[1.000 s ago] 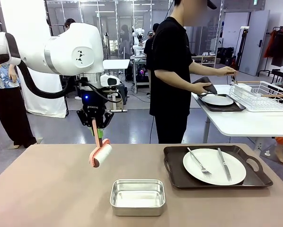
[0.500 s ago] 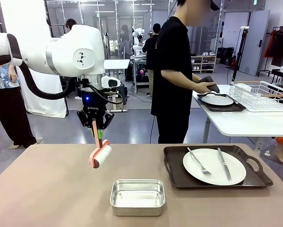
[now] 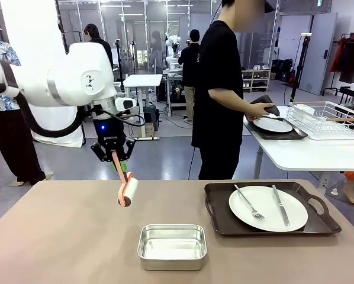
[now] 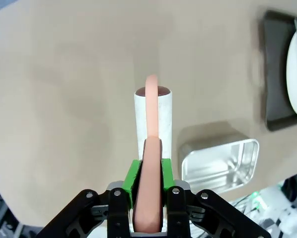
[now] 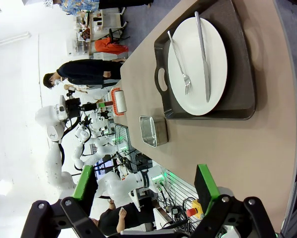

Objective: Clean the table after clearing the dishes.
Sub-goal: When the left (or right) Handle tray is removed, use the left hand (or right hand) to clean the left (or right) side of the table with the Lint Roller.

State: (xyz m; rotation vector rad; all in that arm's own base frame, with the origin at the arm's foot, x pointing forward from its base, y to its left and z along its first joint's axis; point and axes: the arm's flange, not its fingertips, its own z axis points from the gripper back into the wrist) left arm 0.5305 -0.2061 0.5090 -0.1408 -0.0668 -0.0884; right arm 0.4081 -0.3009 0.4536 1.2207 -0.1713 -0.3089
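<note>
Pink plastic is what your left gripper (image 3: 115,158) is clamped on: the handle of the lint roller (image 3: 128,192). Its white roll hangs at centre-left of the front view, seemingly just clear of the table (image 3: 58,236).

Over the last second that arm has drawn back toward the picture's left and the gripper has dropped a little. The roll has shifted slightly and swung nearer upright. You have not yet pressed it down.

At upper right, the person's hand (image 3: 258,110) is holding a dark item above the far tray (image 3: 277,135) with its plate (image 3: 273,125), now set on the white table (image 3: 307,154) beside the wire rack (image 3: 331,118). One set of dishes looks cleared.

The other has not moved. The near tray (image 3: 215,222) at lower right still carries its plate (image 3: 266,207), fork (image 3: 250,205) and knife (image 3: 280,206). The steel pan (image 3: 172,245) sits at bottom centre.

In my judgement you could start rolling the bare left half, but the right side must wait until that tray goes.

Your right gripper (image 5: 145,184) stands wide apart and empty, hanging back from the table's end.
</note>
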